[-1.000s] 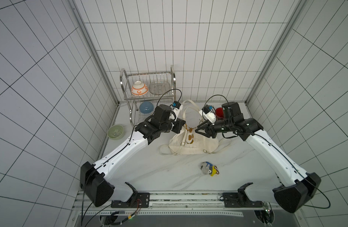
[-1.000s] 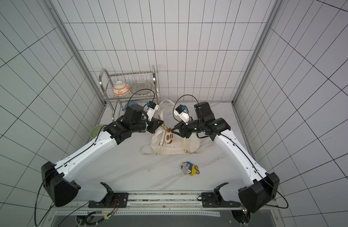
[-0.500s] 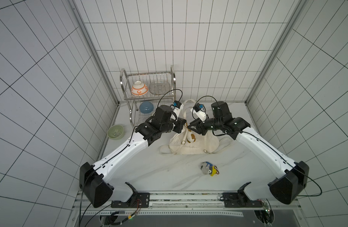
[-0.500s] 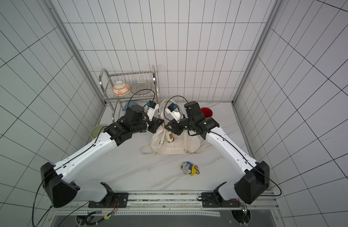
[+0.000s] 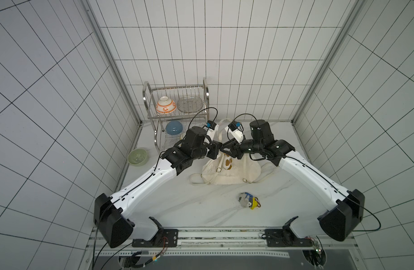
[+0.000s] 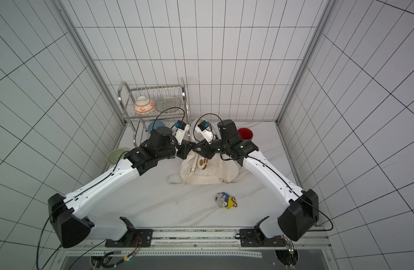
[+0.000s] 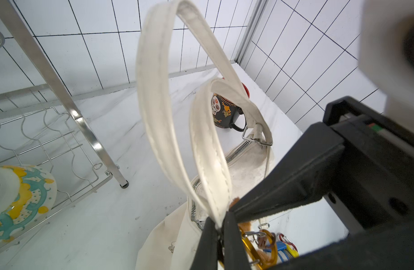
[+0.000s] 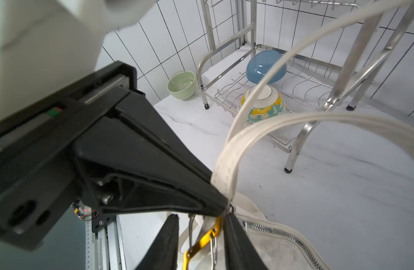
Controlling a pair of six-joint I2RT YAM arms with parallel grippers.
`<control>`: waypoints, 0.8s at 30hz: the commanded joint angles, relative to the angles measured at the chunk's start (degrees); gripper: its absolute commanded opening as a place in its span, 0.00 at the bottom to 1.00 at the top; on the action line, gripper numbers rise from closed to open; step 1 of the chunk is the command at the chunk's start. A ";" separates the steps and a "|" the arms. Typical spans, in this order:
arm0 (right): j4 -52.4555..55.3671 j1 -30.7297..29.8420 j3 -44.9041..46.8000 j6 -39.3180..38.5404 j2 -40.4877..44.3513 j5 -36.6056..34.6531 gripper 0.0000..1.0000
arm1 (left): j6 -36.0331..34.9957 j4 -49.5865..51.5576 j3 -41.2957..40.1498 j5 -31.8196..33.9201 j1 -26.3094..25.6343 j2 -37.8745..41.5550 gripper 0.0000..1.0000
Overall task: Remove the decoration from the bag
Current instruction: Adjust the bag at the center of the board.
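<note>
The cream-white bag (image 5: 229,173) lies slumped mid-table in both top views, its top end lifted. My left gripper (image 7: 221,228) is shut on the base of its long white strap (image 7: 154,93) and holds it up. A brown-and-white plush decoration (image 5: 228,161) hangs on the bag's front from a yellow carabiner (image 8: 201,243). My right gripper (image 8: 201,236) is open, its two black fingers (image 8: 171,240) standing either side of that carabiner with a gap showing. The two grippers meet tip to tip above the bag's top (image 6: 195,150).
A grey, blue and yellow decoration (image 5: 248,203) lies loose on the table in front of the bag. A steel dish rack (image 5: 178,109) with bowls stands at the back left, and a green bowl (image 5: 137,157) sits beside it. A skull-patterned mug (image 7: 224,109) stands behind the bag.
My right arm has swung left, from over the bag's right side to the strap base beside the left gripper. The mug behind it is now uncovered. The left arm has held still.
</note>
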State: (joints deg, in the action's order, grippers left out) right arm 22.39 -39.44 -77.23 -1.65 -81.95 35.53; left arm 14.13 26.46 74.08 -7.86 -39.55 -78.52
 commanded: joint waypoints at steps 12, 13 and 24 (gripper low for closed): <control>2.09 -1.60 2.16 -0.65 1.07 -4.85 0.28 | 1.07 -5.18 0.53 0.72 -0.89 2.01 0.00; 1.39 -1.60 2.24 -0.45 1.21 -4.59 0.27 | 0.80 -5.19 0.43 0.80 -1.16 2.03 0.00; -5.67 -1.38 9.34 -3.23 7.09 -5.63 0.12 | 7.17 -6.59 -1.36 -5.88 1.15 3.80 0.17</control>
State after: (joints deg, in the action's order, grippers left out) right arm 20.62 -40.58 -69.38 -3.46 -77.32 30.92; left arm 18.00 23.59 73.43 -9.34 -39.79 -76.44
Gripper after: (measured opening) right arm 0.136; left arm 0.156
